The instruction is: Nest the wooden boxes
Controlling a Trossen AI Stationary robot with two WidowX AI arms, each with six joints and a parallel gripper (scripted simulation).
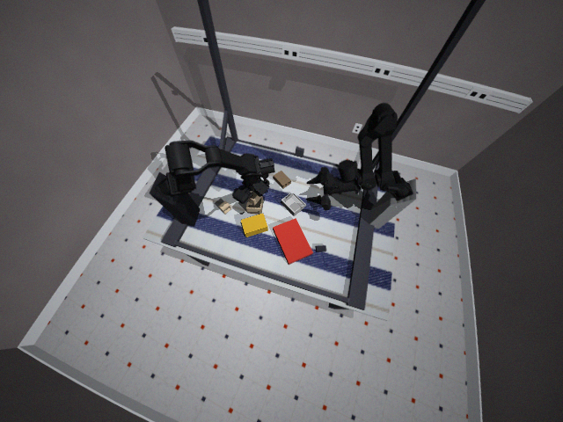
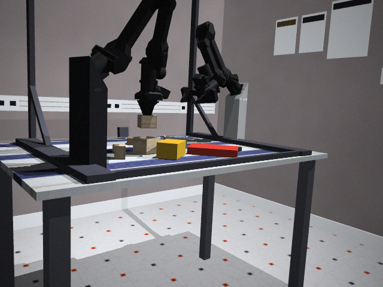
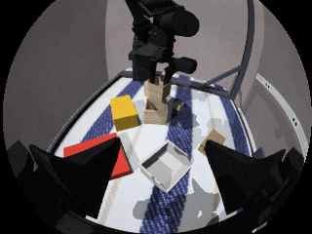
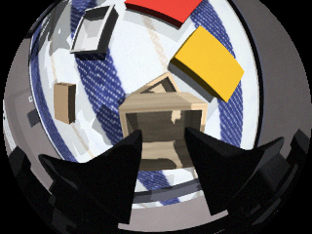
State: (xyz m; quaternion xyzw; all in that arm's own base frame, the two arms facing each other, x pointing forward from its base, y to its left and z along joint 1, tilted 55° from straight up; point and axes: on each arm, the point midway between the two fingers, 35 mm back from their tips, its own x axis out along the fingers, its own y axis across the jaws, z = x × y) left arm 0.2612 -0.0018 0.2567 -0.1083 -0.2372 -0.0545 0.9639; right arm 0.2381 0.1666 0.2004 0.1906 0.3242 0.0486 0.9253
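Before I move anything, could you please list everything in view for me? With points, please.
held wooden box (image 2: 147, 121) (image 3: 157, 90) (image 4: 163, 99): 1, tan, raised
open wooden box (image 1: 253, 210) (image 2: 143, 145) (image 3: 156, 116) (image 4: 156, 89): 1, tan, beneath it
small wooden piece (image 1: 223, 206) (image 2: 119, 152) (image 3: 179, 104): 1, tan, table
wooden block (image 1: 281, 179) (image 2: 131, 140) (image 3: 214, 140) (image 4: 64, 102): 1, brown, table
tray (image 1: 293, 203) (image 2: 176, 137) (image 3: 166, 167) (image 4: 95, 30): 1, grey, table
yellow block (image 1: 254, 225) (image 2: 170, 149) (image 3: 124, 112) (image 4: 208, 63): 1, yellow, table
red slab (image 1: 292, 241) (image 2: 212, 150) (image 3: 91, 145) (image 4: 166, 9): 1, red, table
small dark block (image 1: 320, 248) (image 2: 240, 149): 1, dark, beside slab
table (image 1: 218, 248) (image 2: 185, 177) (image 3: 141, 134) (image 4: 136, 44): 1, striped white-blue, centre
frame (image 1: 361, 267) (image 2: 201, 163) (image 3: 251, 39): 1, dark, around table
wall sheets (image 2: 285, 38): 3, whitish, wall
arms: 2, black, opposite ends
left fingers (image 1: 308, 190) (image 2: 190, 100): 1 pair, black, apart
right fingers (image 1: 252, 192) (image 2: 147, 114): 1 pair, black, at held box
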